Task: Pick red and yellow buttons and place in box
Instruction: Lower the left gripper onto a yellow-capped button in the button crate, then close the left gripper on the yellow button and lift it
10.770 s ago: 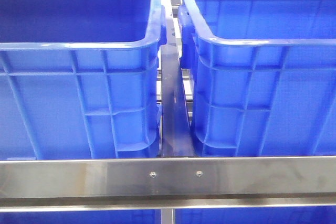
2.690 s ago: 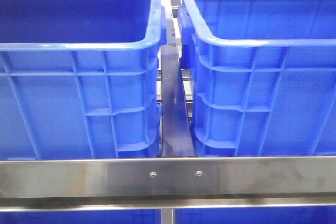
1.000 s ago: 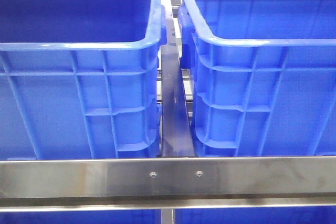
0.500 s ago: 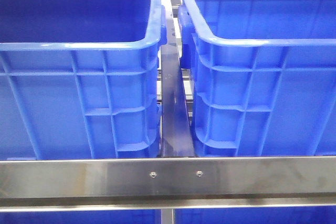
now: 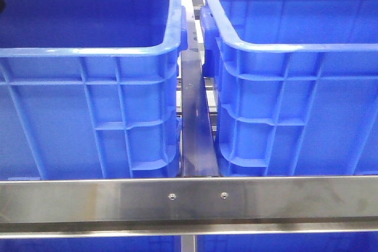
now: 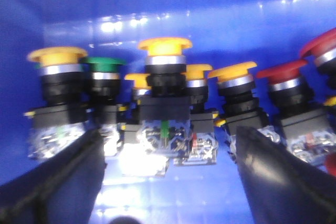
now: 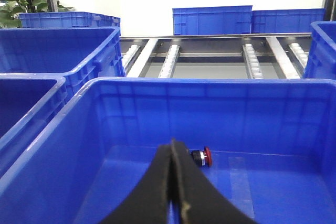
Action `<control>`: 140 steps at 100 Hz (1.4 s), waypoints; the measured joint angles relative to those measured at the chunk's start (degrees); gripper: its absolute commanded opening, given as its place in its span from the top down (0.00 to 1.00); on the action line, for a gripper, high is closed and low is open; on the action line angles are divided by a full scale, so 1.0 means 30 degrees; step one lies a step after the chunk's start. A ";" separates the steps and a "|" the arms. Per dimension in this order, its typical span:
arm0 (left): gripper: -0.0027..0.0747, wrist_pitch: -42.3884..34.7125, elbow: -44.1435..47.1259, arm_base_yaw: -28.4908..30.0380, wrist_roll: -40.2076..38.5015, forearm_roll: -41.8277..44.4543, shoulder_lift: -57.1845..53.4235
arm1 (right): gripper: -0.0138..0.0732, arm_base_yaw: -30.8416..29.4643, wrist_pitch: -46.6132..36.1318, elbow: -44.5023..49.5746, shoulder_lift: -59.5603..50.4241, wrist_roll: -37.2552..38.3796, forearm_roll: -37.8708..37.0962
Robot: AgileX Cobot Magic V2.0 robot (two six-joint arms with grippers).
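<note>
Two jaws wide — left gripper straddling yellow button, right gripper closed

Two blue bins behind steel rail

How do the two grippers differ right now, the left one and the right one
The left gripper stands open, fingers wide apart; the right gripper is shut, fingers pressed together. The left sits low in a bin facing a crowd of buttons, a yellow button straight ahead; the right hangs above a blue bin holding one red button. Both hold nothing.
</note>
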 measured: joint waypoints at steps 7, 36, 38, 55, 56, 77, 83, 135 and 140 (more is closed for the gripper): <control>0.35 -0.0287 0.0000 0.0000 0.0000 0.0000 0.0419 | 0.92 0.0000 0.0000 0.0000 0.0000 0.0000 0.0000; 0.35 -0.0968 -0.0705 0.0272 0.0000 0.0000 0.1888 | 0.92 0.0000 0.0070 0.0000 0.0000 0.0000 0.0000; 0.35 -0.0968 -0.0770 0.0343 0.0000 0.0000 0.2002 | 0.92 0.0000 0.0070 0.0000 0.0000 0.0000 0.0000; 0.35 -0.0990 -0.0933 0.0726 0.0000 -0.0212 0.2385 | 0.92 0.0000 0.0070 0.0000 0.0000 0.0000 0.0000; 0.35 -0.0990 -0.0933 0.0721 0.0000 -0.0245 0.2427 | 0.92 0.0000 0.0070 0.0000 0.0000 0.0000 0.0000; 0.35 -0.0990 -0.0933 0.0732 0.0000 -0.0366 0.3041 | 0.92 0.0000 0.0070 0.0000 0.0000 0.0000 0.0000; 0.35 -0.0990 -0.0933 0.0732 0.0000 -0.0366 0.3136 | 0.92 0.0000 0.0070 0.0000 0.0000 0.0000 0.0000; 0.97 -0.0922 -0.0933 0.0732 0.0020 -0.0443 0.3211 | 0.92 0.0000 0.0070 0.0000 0.0000 0.0000 0.0000; 0.99 -0.0876 -0.0933 0.0732 0.0048 -0.0443 0.3211 | 0.92 0.0000 0.0100 0.0000 0.0000 0.0000 0.0000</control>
